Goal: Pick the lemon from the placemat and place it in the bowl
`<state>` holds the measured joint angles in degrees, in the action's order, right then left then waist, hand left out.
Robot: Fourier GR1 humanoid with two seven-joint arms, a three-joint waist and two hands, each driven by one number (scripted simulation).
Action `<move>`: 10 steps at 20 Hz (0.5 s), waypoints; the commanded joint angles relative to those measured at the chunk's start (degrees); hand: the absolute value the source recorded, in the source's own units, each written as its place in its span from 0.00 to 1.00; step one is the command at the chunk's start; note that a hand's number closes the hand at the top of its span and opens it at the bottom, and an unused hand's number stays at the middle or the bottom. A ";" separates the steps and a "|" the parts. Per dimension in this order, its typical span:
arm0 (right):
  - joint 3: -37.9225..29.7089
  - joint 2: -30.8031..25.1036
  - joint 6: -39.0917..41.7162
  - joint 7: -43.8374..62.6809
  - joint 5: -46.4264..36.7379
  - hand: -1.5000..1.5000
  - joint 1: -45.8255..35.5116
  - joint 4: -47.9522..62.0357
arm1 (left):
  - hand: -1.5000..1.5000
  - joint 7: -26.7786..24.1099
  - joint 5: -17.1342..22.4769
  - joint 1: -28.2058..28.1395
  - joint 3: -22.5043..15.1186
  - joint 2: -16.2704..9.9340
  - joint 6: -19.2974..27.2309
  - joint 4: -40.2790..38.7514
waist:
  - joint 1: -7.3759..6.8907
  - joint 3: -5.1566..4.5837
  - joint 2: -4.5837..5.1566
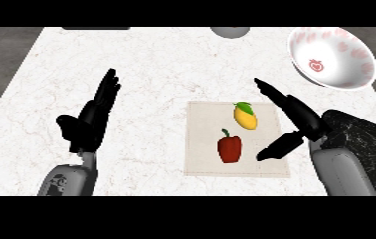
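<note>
A yellow lemon [246, 117] with a green leaf lies on the upper part of a beige placemat [202, 138]. A white bowl [356, 78] with pink strawberry prints sits at the far right of the counter. My right hand [297, 116] hovers open at the placemat's right edge, fingers pointing up-left, thumb spread toward the mat, just right of the lemon and not touching it. My left hand [92, 116] rests open at the left, fingers straight.
A red bell pepper [230, 148] stands on the placemat just below the lemon. A grey round object [231, 32] sits at the counter's far edge. A dark speckled object [356, 133] lies at the right edge by my right forearm.
</note>
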<state>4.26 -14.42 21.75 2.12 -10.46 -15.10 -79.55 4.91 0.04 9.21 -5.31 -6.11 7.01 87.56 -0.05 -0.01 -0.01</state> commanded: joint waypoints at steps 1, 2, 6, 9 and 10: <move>-2.57 -0.34 2.23 -1.65 0.53 0.00 2.46 -0.05 | 0.50 -1.54 -1.72 -2.09 -0.40 1.61 0.20 0.40 | 0.04 0.01 -0.01; -1.33 1.41 1.12 -5.07 -1.84 0.00 -1.34 6.96 | 0.50 0.74 -2.28 0.22 -0.47 1.60 0.17 -0.86 | -0.09 0.02 0.04; -1.12 4.20 -1.98 -7.20 -4.43 0.00 -2.31 12.59 | 0.50 2.06 -1.31 0.07 0.87 0.89 -1.21 1.93 | -0.21 0.02 0.06; -2.53 4.35 -2.85 -9.69 -5.52 0.00 -3.94 15.86 | 0.50 1.48 -2.18 -1.55 -0.11 2.20 -1.21 3.29 | -0.20 0.02 0.03; -3.23 2.99 -0.92 -10.29 -4.34 0.00 -2.21 13.61 | 0.50 1.99 -3.02 -4.95 -0.99 2.58 -0.36 6.33 | -0.18 0.02 0.00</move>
<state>2.58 -10.84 20.30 -4.19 -14.27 -17.00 -69.25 5.22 -1.25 7.50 -4.60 -5.06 5.40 89.59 -0.19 0.01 0.02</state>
